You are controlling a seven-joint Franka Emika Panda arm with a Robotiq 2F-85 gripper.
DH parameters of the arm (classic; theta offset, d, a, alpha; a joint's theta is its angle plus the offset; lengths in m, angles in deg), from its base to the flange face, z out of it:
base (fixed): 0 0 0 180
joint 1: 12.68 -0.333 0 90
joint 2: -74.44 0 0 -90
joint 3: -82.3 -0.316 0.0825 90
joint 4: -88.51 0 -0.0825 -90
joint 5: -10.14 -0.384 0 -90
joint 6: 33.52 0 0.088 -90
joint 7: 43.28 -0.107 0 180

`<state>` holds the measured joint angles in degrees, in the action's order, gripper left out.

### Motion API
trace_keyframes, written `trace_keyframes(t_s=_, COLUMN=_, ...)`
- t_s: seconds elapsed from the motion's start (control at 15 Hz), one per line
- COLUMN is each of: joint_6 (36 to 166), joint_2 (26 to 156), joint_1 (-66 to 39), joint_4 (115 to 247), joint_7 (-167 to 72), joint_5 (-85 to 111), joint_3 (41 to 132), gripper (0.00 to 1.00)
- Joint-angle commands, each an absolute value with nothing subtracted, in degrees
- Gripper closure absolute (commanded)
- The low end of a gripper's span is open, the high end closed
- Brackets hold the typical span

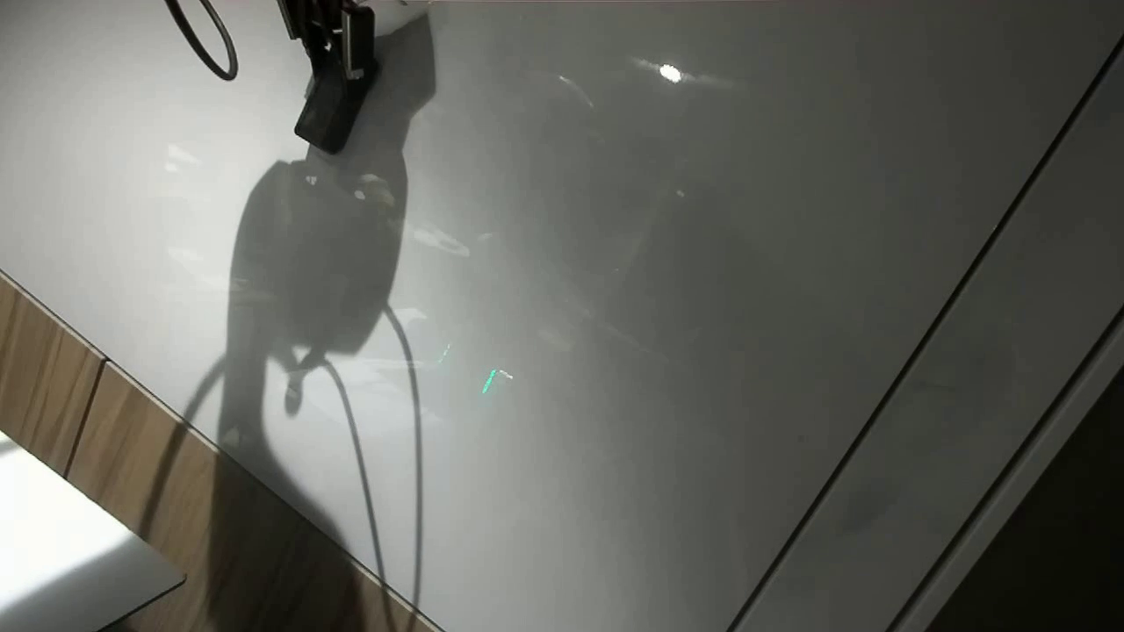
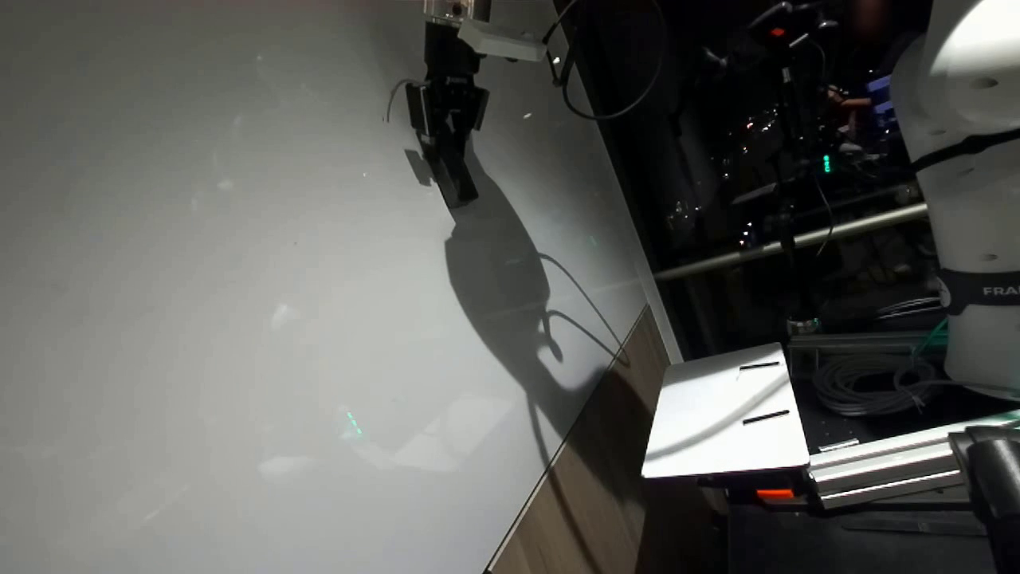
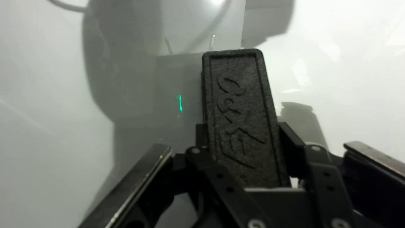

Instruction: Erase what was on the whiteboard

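The whiteboard [image 1: 746, 290] is a large glossy pale-grey panel filling much of both exterior views [image 2: 263, 263] and the wrist view [image 3: 47, 158]. My gripper [image 3: 244, 136] is shut on a dark rectangular eraser [image 3: 237, 95] with script cut into its face. The gripper also shows at the top of both exterior views [image 1: 338, 53] [image 2: 446, 135]. The eraser [image 1: 327, 118] points down from the fingers over the board; I cannot tell if it touches. Small green streaks [image 1: 489, 382] show on the board; I cannot tell whether they are marks or reflections. I see no clear writing.
A brown wood-grain strip [image 1: 167, 439] borders the board. Beyond it is a white plate [image 2: 725, 414] near the white robot base [image 2: 972, 199]. Cables hang [image 2: 613, 115] by the wrist. The arm's shadow [image 1: 325, 254] and glare fall across the board.
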<state>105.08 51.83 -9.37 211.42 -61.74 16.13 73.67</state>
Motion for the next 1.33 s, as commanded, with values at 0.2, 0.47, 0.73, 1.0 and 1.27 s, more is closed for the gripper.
trace_keyframes(t_s=0.2, joint_6=104.9, joint_2=59.9, joint_1=-7.9, joint_4=199.6, joint_7=-58.2, joint_5=16.9, joint_3=77.5, gripper=0.7)
trace_keyframes(t_s=0.47, joint_6=102.0, joint_2=60.2, joint_1=-8.0, joint_4=195.9, joint_7=-57.5, joint_5=16.7, joint_3=78.9, gripper=0.7)
trace_keyframes(t_s=0.73, joint_6=98.8, joint_2=60.9, joint_1=-8.4, joint_4=191.5, joint_7=-57.2, joint_5=15.6, joint_3=79.8, gripper=0.7)
trace_keyframes(t_s=1.0, joint_6=94.4, joint_2=60.6, joint_1=-9.7, joint_4=187.7, joint_7=-58.2, joint_5=14.3, joint_3=79.2, gripper=0.7)
trace_keyframes(t_s=1.27, joint_6=93.4, joint_2=58.3, joint_1=-11.4, joint_4=188.6, joint_7=-60.2, joint_5=13.9, joint_3=76.8, gripper=0.7)
